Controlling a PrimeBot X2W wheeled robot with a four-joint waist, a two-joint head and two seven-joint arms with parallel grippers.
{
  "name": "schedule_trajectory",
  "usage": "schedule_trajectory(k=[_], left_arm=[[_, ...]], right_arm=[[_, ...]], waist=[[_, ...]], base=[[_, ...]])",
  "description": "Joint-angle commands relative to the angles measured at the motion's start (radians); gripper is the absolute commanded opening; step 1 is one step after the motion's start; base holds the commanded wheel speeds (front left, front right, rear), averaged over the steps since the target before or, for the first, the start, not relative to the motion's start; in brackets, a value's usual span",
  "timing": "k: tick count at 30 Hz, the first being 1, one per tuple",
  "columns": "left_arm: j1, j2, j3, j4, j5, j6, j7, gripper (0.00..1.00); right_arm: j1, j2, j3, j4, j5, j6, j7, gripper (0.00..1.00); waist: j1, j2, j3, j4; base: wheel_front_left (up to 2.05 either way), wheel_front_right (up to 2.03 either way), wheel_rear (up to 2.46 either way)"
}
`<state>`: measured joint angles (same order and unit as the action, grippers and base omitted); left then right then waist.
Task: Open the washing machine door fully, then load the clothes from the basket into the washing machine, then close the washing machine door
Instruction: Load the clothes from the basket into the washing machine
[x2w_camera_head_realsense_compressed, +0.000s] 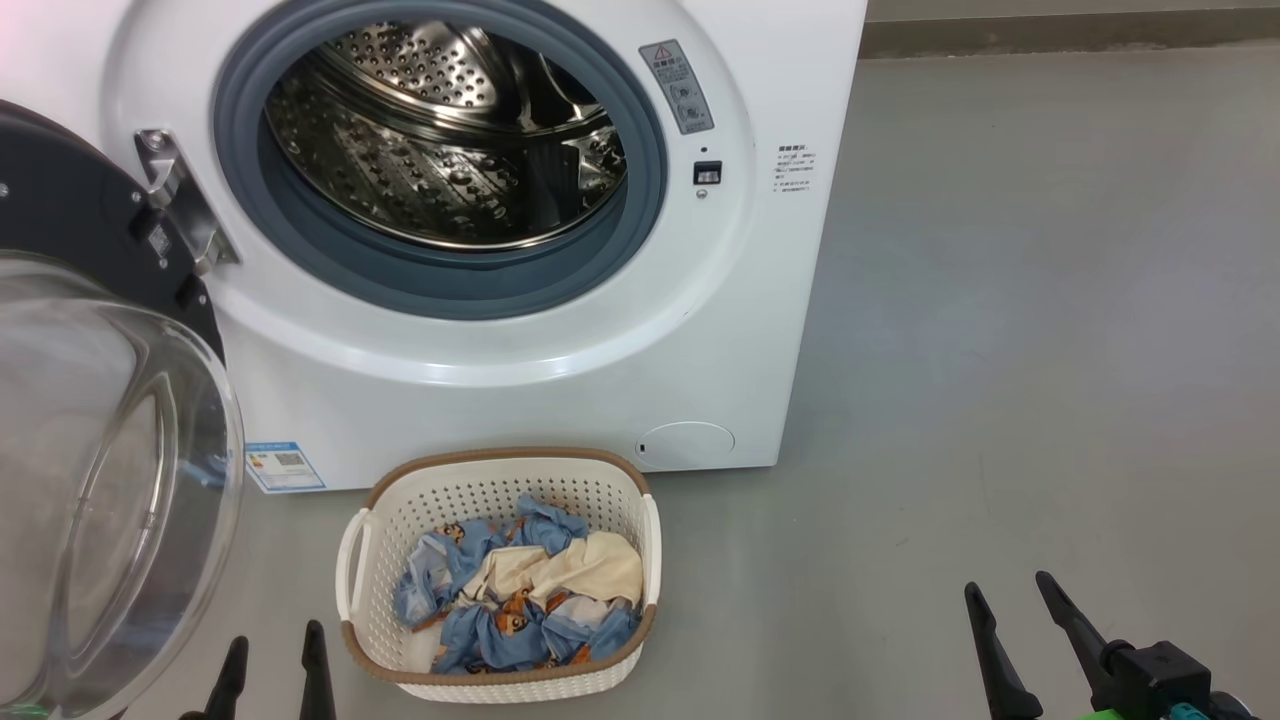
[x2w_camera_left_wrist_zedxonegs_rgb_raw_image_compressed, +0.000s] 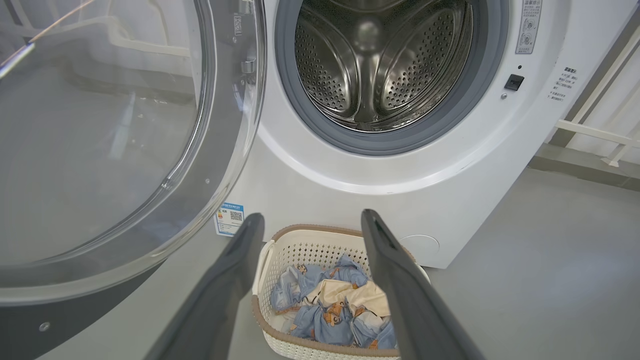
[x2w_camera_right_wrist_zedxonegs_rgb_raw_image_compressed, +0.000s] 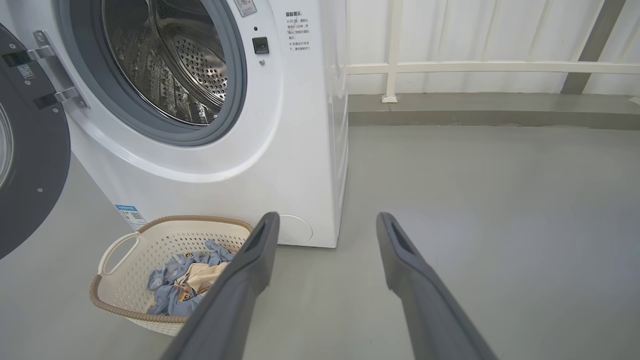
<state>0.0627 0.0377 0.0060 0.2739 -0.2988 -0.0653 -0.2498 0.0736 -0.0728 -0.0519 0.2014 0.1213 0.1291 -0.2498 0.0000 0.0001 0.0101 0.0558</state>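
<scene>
The white washing machine (x2w_camera_head_realsense_compressed: 520, 400) stands with its round door (x2w_camera_head_realsense_compressed: 110, 480) swung wide open to the left, the glass bowl facing me and the steel drum (x2w_camera_head_realsense_compressed: 450, 130) bare. On the floor in front sits the cream basket (x2w_camera_head_realsense_compressed: 500, 485) holding the clothes (x2w_camera_head_realsense_compressed: 520, 600), blue bear-print fabric with a cream piece on top. My left gripper (x2w_camera_head_realsense_compressed: 275, 650) is open, low at the basket's left, with nothing between its fingers. My right gripper (x2w_camera_head_realsense_compressed: 1010, 595) is open and empty too, over bare floor well to the basket's right. The basket (x2w_camera_left_wrist_zedxonegs_rgb_raw_image_compressed: 310, 247) lies ahead of the left fingers.
Grey floor (x2w_camera_head_realsense_compressed: 1050, 350) spreads to the right of the machine. A white railing (x2w_camera_right_wrist_zedxonegs_rgb_raw_image_compressed: 475, 67) and a low kerb run along the back wall. The open door (x2w_camera_left_wrist_zedxonegs_rgb_raw_image_compressed: 125, 140) stands close on the left arm's side.
</scene>
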Motion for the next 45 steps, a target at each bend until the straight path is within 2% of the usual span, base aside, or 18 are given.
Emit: schedule_trajectory(k=[1, 10, 25, 35, 45], left_arm=[[-0.009, 0.013, 0.031, -0.011, 0.008, 0.006, -0.012, 1.00], [-0.005, 0.013, 0.022, -0.004, -0.011, 0.016, -0.012, 1.00], [-0.010, 0.013, 0.033, -0.028, 0.024, 0.045, -0.012, 1.00], [-0.015, 0.013, 0.022, -0.031, 0.022, 0.046, -0.012, 1.00], [-0.022, 0.013, -0.018, -0.022, 0.077, 0.050, -0.012, 1.00]], right_arm=[[-0.036, -0.013, 0.022, -0.020, -0.006, 0.002, -0.012, 1.00], [-0.032, -0.010, 0.023, -0.020, -0.004, 0.002, -0.012, 1.00], [-0.035, -0.010, 0.020, -0.020, 0.000, 0.002, -0.012, 1.00], [-0.037, -0.009, 0.017, -0.020, -0.002, 0.002, -0.012, 1.00], [-0.053, -0.005, 0.025, -0.021, -0.002, 0.002, -0.012, 1.00]], waist=[[0.0000, -0.0001, 0.000, 0.001], [0.0000, -0.0001, -0.002, 0.002], [0.0000, -0.0001, 0.005, -0.001], [0.0000, -0.0001, 0.016, -0.001], [0.0000, -0.0001, 0.040, -0.017]], base=[[0.00, 0.00, 0.00], [0.21, -0.21, 0.00], [1.05, -1.05, 0.00], [0.05, -0.05, 0.00], [0.00, 0.00, 0.00]])
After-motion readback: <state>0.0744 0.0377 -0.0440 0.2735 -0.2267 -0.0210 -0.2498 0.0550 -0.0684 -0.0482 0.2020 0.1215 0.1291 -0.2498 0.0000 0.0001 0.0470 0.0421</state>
